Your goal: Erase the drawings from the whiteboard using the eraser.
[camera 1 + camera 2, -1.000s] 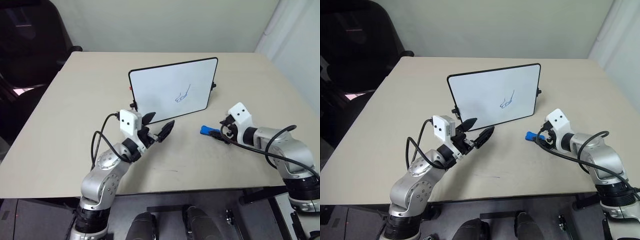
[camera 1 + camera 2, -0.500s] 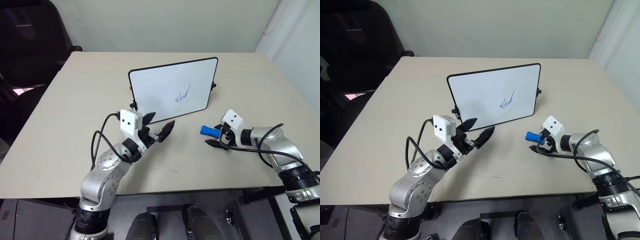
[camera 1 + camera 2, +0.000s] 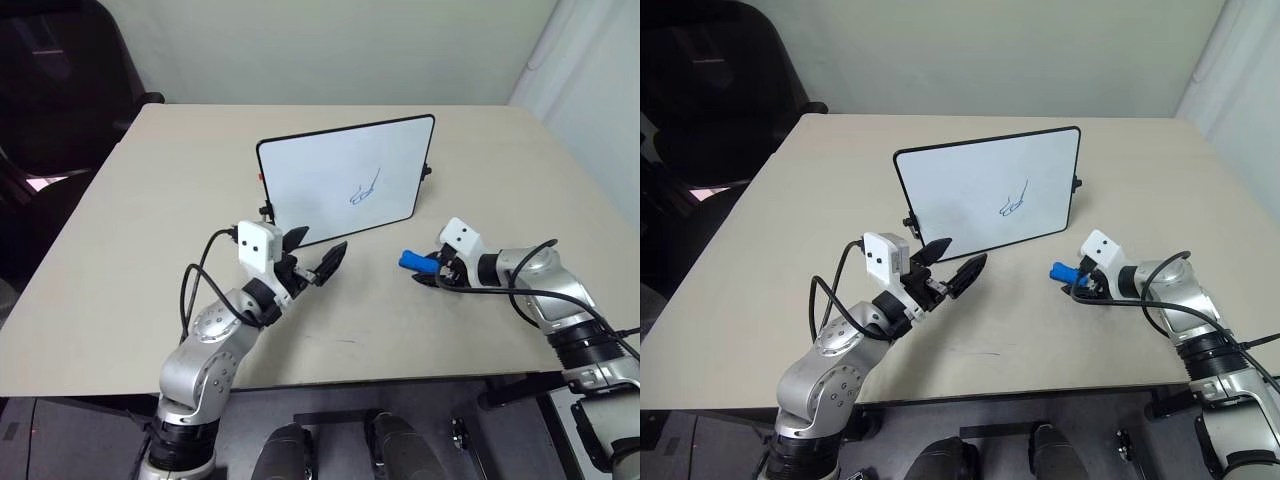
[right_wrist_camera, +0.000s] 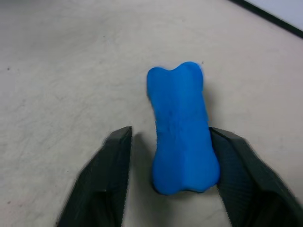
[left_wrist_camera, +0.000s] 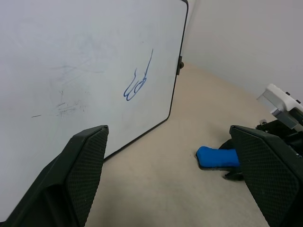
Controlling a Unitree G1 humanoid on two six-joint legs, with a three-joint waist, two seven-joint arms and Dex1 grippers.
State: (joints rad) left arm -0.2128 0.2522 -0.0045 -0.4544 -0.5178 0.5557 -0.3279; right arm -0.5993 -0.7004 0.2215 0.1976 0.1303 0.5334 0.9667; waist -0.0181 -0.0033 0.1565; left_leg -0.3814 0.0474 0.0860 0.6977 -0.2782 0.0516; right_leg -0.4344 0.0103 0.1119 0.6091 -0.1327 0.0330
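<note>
No legible brand, label or writing anywhere; the only marks you have are the drawings (image 3: 365, 190), a few blue loops on the right half of the whiteboard (image 3: 320, 195), and some faint dark marks to their left. The board stands near the middle of the desk (image 3: 120, 250), tilted back, its face toward you.

Your right gripper (image 3: 432, 274) is low over the desk, right of its middle, pointing down and to the left. Its fingers straddle the eraser (image 4: 182, 125), which lies flat on the desk: one finger touches the block's side, the other stands a small gap off.

Your left gripper (image 3: 318, 255) hovers just in front of the board's lower edge, pointed roughly level, fingers spread wide and empty.
</note>
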